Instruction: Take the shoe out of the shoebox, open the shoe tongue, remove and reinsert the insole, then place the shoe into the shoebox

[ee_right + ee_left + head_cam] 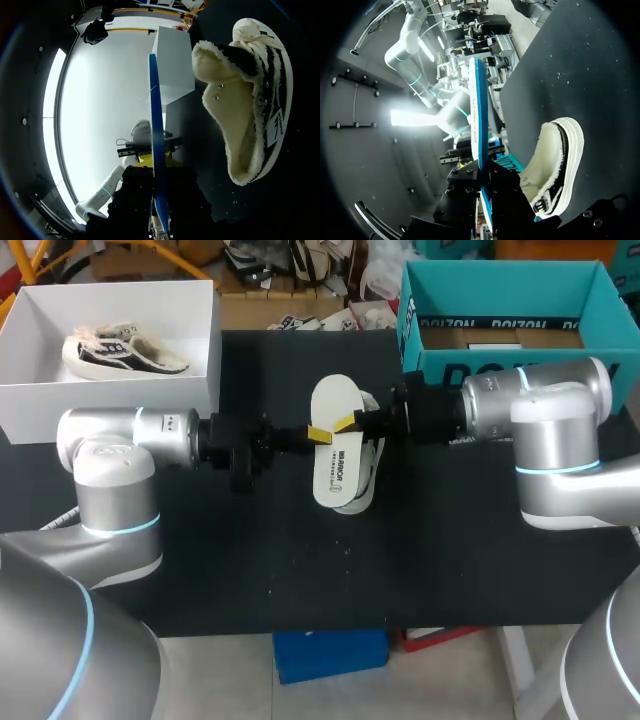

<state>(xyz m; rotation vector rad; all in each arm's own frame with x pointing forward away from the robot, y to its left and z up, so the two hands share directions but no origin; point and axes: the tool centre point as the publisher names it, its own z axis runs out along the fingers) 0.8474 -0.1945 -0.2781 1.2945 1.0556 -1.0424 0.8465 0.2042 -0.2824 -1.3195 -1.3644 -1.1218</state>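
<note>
The insole is clamped by the left jaws & the right jaws at once, just above the shoe lying on the table. It could be bent or dropped beside the shoe if one grip is released late or both are pulled apart. Counted: 1 insole, 2 shoes (2nd shoe in the white shoebox), 2 boxes incl. the teal box.

The work surface is a table with a matte black top. Small pale specks are scattered over the top, most clearly in the two wrist views. In the head view the near edge runs straight across. An open teal box stands at the far right corner of the table, with a brown cardboard insert inside it.
</note>
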